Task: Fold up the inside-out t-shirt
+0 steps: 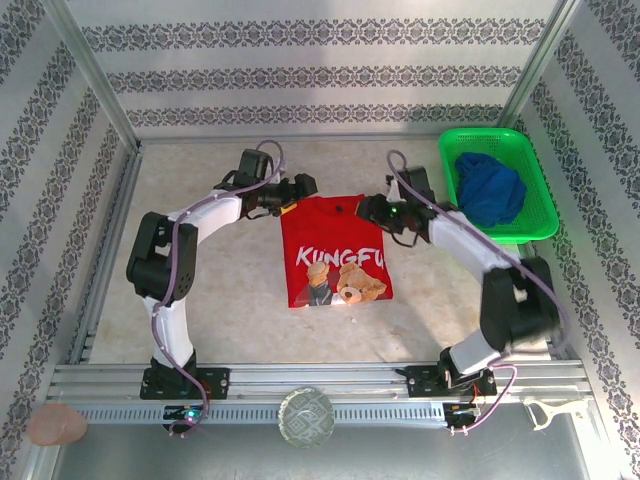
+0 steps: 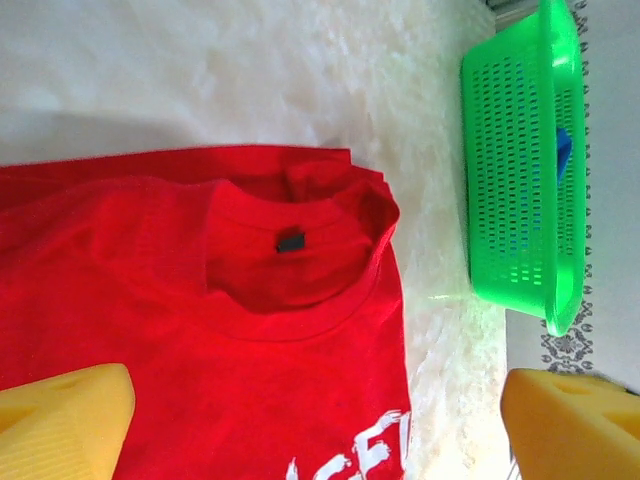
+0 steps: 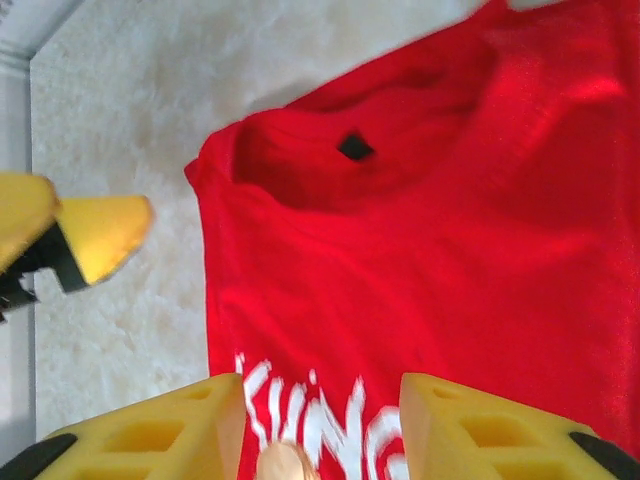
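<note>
L gripper [image 2: 318, 385] wide open, empty, at 11 o'clock of inside-out t-shirt [image 1: 335, 250]; R gripper [image 3: 320, 400] half open, nothing held, at 1 o'clock. Shirt flat on table [image 1: 230, 300], collar at 12. Prob. both poised over top corners for next fold.

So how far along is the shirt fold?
Done: the t-shirt lies flat as a neat rectangle, print up, sleeves tucked out of sight. In hand: nothing; the left gripper and right gripper hover at the collar end, jaws open. Left: probably a final fold bringing collar toward hem.
</note>
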Tool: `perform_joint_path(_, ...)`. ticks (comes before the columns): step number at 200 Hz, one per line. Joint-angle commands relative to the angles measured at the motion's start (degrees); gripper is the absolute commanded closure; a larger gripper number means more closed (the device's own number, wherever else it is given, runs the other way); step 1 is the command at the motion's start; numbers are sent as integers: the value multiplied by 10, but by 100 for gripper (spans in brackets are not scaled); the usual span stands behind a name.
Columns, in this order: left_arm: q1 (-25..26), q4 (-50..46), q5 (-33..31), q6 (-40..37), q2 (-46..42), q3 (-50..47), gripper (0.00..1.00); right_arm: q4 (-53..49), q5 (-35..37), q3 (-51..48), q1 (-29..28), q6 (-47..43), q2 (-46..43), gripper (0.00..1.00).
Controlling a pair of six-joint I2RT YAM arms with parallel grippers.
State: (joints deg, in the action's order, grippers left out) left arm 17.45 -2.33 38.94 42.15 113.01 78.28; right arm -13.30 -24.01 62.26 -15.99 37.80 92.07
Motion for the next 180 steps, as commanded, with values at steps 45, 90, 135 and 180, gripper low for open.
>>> perform_joint_path(45, -6, 32, -15, -2, 92, 46, 0, 110, -74, 100, 32, 1, 220, 61)
perform_joint_path(90, -19, 44, -30, -15, 98, 38, 0, 148, -120, 90, 51, 4, 237, 61)
perform_joint_path(135, -11, 28, -12, -14, -13, -13, 0, 110, -142, 32, 50, -7, 99, 59)
perform_joint_path(180, 39, 22, -17, 1, -153, -166, 0, 134, -129, -137, 30, 26, -32, 58)
